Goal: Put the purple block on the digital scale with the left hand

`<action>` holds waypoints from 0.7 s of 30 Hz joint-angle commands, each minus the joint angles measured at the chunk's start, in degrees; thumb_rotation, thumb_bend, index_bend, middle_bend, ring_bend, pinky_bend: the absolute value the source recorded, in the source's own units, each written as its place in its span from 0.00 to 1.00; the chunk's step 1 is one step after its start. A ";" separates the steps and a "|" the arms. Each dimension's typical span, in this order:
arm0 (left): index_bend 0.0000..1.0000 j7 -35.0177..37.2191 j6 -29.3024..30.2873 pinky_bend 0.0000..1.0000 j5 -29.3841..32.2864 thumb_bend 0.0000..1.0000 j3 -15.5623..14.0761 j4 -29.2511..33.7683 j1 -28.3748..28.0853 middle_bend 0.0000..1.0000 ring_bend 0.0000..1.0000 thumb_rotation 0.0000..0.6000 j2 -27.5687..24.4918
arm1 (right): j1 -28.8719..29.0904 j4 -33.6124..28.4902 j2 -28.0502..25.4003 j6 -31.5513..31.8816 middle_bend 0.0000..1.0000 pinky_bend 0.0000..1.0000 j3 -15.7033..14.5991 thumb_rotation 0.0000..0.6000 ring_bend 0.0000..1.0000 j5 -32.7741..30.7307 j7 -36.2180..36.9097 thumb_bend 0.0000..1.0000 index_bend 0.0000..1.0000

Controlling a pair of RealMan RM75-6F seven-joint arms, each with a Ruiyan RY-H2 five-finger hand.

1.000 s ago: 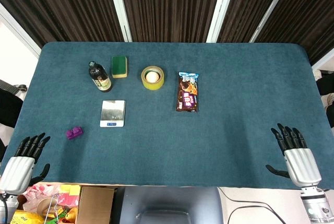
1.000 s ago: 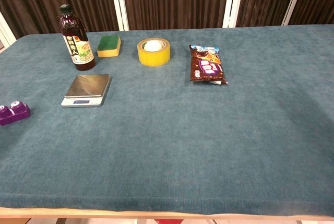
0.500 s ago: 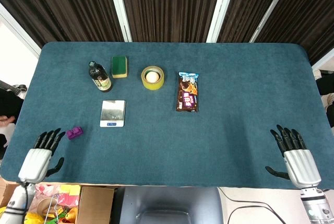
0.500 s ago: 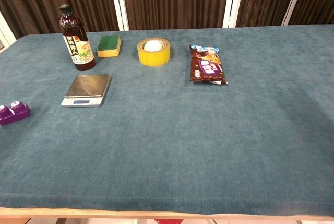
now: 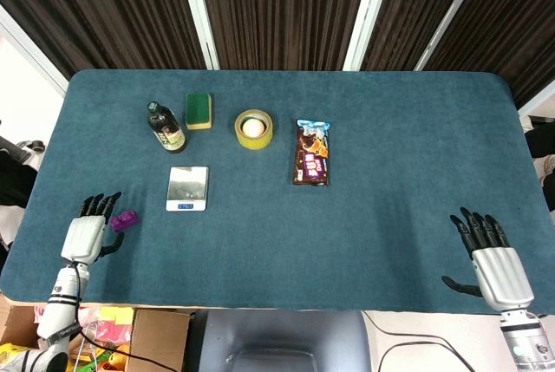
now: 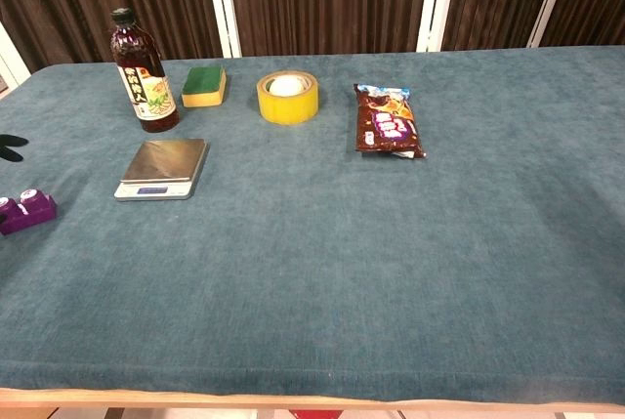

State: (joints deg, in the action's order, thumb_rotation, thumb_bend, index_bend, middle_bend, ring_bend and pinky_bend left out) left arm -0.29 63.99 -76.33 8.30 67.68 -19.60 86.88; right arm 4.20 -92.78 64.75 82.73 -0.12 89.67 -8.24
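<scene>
The purple block (image 5: 124,220) lies on the blue table left of the digital scale (image 5: 187,188); the chest view shows the purple block (image 6: 25,211) at the far left edge and the digital scale (image 6: 162,167) with a bare steel plate. My left hand (image 5: 88,228) hovers just left of the block, fingers spread, holding nothing; only its dark fingertips (image 6: 10,146) show in the chest view. My right hand (image 5: 490,258) rests open at the near right corner, far from both.
Behind the scale stand a dark bottle (image 5: 165,127), a green sponge (image 5: 199,110), a yellow tape roll (image 5: 253,128) and a snack packet (image 5: 311,153). A cardboard box (image 5: 156,340) and clutter sit below the table's near-left edge.
My left hand has moved forward and rightward from the table's near-left corner to right beside the purple block. The block, the scale and my right hand have not moved.
</scene>
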 commanded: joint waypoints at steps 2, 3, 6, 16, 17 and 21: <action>0.10 -1.86 -1.27 0.07 1.78 0.37 0.58 -2.76 -1.33 0.16 0.07 1.00 2.58 | 0.06 -0.09 -0.20 -0.22 0.00 0.00 -0.21 1.00 0.00 0.21 0.37 0.15 0.00; 0.11 -2.19 -1.41 0.07 2.10 0.37 0.62 -3.15 -1.46 0.18 0.07 1.00 3.01 | 0.05 -0.13 -0.28 -0.21 0.00 0.00 -0.21 1.00 0.00 0.22 0.56 0.15 0.00; 0.14 -2.98 -1.30 0.09 3.05 0.36 0.81 -3.53 -1.57 0.20 0.09 1.00 4.08 | 0.00 -0.15 -0.39 -0.07 0.00 0.00 -0.11 1.00 0.00 0.09 1.14 0.15 0.00; 0.26 -5.21 0.93 0.15 4.41 0.36 1.72 -8.51 -2.20 0.34 0.21 1.00 8.24 | 0.20 -0.27 -1.16 -0.50 0.00 0.00 -0.66 1.00 0.00 0.91 3.02 0.15 0.00; 0.27 -5.27 0.74 0.16 4.70 0.36 1.76 -9.04 -2.23 0.35 0.22 1.00 8.50 | 0.19 -0.23 -1.15 -0.50 0.00 0.00 -0.65 1.00 0.00 0.88 3.03 0.15 0.00; 0.28 -5.70 -0.57 0.17 5.83 0.36 1.80 -10.09 -2.39 0.35 0.22 1.00 8.73 | 0.31 -0.31 -1.08 -0.89 0.00 0.00 -0.69 1.00 0.00 0.70 2.58 0.15 0.00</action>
State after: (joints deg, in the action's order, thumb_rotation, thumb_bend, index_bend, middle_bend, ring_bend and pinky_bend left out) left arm -5.83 63.72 -70.79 10.03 57.83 -21.90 95.49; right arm 4.48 -93.07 63.65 81.90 -0.80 90.39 -5.60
